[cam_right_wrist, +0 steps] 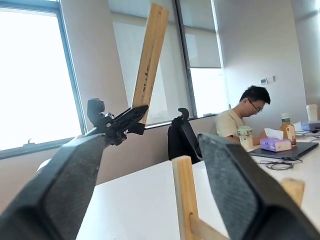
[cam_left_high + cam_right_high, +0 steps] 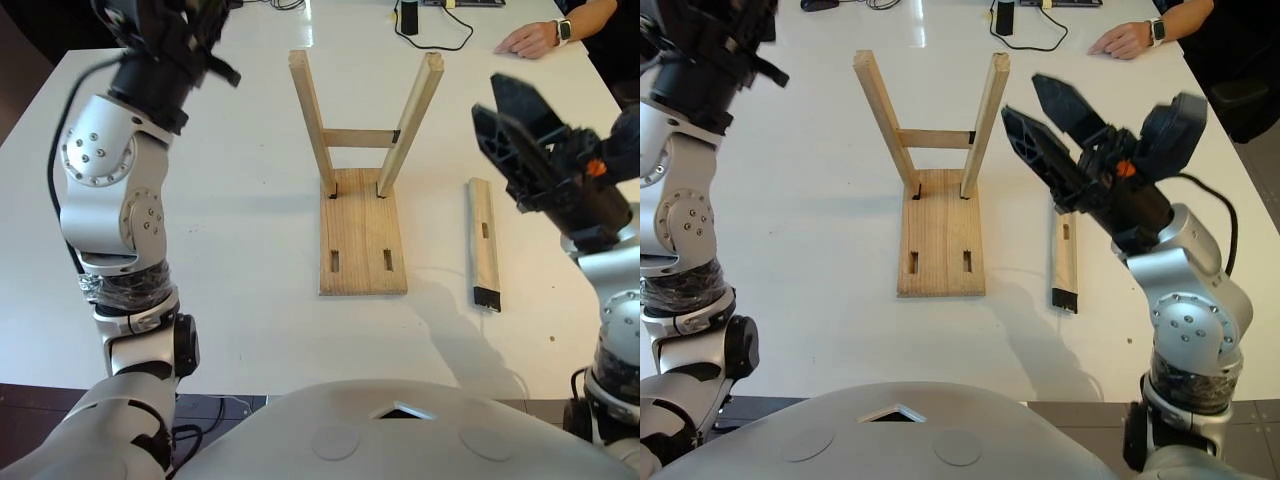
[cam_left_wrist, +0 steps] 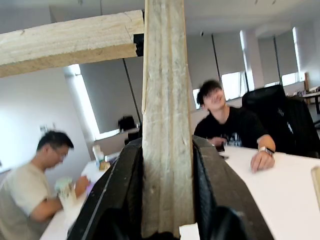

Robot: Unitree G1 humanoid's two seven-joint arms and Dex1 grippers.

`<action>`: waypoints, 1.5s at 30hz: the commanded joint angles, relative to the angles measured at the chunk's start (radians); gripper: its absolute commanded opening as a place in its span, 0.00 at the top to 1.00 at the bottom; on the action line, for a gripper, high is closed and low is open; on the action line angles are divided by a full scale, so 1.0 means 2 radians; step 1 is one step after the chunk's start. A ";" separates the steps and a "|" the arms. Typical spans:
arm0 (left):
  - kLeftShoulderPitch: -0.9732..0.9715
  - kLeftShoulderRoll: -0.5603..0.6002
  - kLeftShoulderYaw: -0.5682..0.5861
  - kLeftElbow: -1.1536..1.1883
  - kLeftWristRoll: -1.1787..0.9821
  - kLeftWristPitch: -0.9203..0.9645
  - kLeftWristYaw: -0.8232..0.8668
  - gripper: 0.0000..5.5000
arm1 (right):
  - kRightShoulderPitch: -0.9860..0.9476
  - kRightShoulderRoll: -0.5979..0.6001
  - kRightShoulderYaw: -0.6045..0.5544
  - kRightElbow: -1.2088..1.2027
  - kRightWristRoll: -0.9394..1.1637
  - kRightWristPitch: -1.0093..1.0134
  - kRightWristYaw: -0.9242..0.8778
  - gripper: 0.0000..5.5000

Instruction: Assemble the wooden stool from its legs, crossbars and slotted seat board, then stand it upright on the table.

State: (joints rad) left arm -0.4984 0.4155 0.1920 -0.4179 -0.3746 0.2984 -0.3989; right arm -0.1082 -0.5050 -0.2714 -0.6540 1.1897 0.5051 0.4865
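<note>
White table [image 2: 230, 250] bears the seat board [image 2: 361, 235]; left fingers [image 3: 120, 200] clamp a leg [image 3: 167, 125], right fingers [image 2: 1037, 150] gape empty.

Markings check: nothing legible.
No text, number or sign is showing clearly enough to read; the print on the tissue box [image 1: 275, 144] and on the bottle [image 1: 286, 132] is appearing too small to make out.
</note>
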 commanded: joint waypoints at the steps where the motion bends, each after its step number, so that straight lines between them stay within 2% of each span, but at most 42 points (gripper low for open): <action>1: -0.003 0.003 -0.040 -0.035 0.009 -0.056 -0.041 0.80 | -0.057 -0.019 -0.004 0.006 0.050 0.020 -0.030 0.35; 6: 0.046 -0.009 -0.083 -0.037 0.018 -0.079 -0.057 0.80 | -0.112 -0.017 0.021 0.016 0.065 0.031 -0.062 0.35; 18: 0.082 -0.011 -0.117 -0.048 0.049 -0.122 -0.070 0.80 | -0.207 0.029 0.086 0.090 0.040 0.045 -0.074 0.35; 34: 0.104 -0.001 -0.130 -0.019 0.116 -0.203 -0.084 0.80 | -0.242 0.044 0.102 0.103 0.026 0.077 -0.059 0.35; 42: 0.108 0.009 -0.119 0.017 0.153 -0.254 -0.078 0.80 | -0.226 0.029 0.095 0.088 0.022 0.090 -0.042 0.58; 45: 0.110 0.012 -0.117 0.028 0.159 -0.268 -0.077 0.80 | -0.222 0.026 0.093 0.084 0.021 0.093 -0.038 0.62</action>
State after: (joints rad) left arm -0.2857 0.4270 -0.0612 -0.3880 -0.0770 -0.2260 -0.5644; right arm -0.5618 -0.4412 -0.0791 -0.4617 1.2235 0.6749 0.3900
